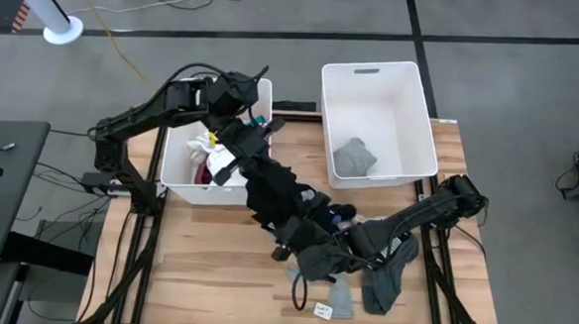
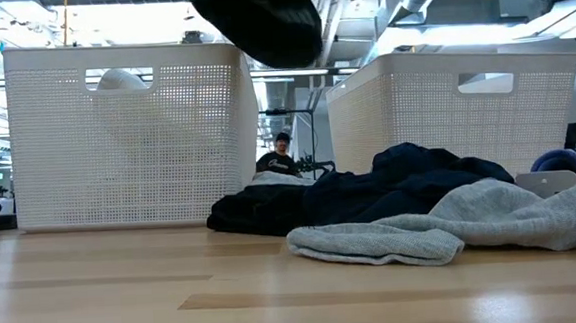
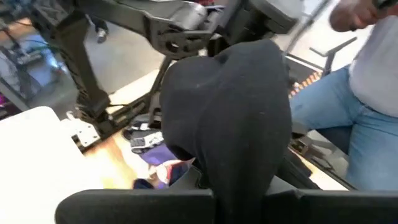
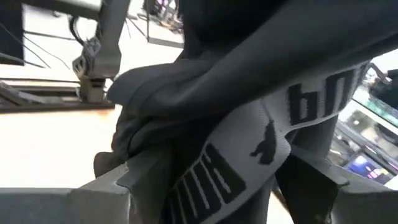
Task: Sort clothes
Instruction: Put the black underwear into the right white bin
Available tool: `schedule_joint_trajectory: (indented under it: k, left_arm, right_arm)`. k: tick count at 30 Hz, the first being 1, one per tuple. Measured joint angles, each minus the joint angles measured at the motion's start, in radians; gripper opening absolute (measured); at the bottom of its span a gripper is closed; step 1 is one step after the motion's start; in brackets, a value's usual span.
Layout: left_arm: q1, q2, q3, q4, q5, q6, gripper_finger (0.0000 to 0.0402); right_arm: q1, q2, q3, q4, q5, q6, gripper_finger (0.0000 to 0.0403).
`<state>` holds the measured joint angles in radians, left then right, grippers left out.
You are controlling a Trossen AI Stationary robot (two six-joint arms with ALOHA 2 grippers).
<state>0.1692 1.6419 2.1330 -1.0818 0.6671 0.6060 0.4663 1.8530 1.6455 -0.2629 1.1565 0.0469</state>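
High view: left end effector (image 1: 242, 162) clenched on black fabric garment (image 1: 273, 196), lifting it beside left white plastic bin (image 1: 174, 181); right end effector (image 1: 340, 246) spread over the pile.

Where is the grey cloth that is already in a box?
In the high view, the grey cloth lies alone in the right white bin, at the table's far right.
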Motion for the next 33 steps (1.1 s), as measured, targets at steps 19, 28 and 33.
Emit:
schedule_joint_trajectory:
  k: [19,28,33]
  left_arm:
    - [-0.031,-0.055,0.0,-0.015,0.23,-0.071,0.0]
    - [-0.045,-0.054,0.0,-0.063,0.233,-0.065,0.0]
    - [-0.045,-0.054,0.0,-0.095,0.235,-0.053,0.0]
  right_arm:
    - [-0.119,0.0,0.0,0.515,-0.328,-0.389,0.0286]
    - [-0.163,0.0,0.001,0.546,-0.453,-0.413,0.0285]
    - [-0.16,0.0,0.001,0.602,-0.453,-0.47,0.0241]
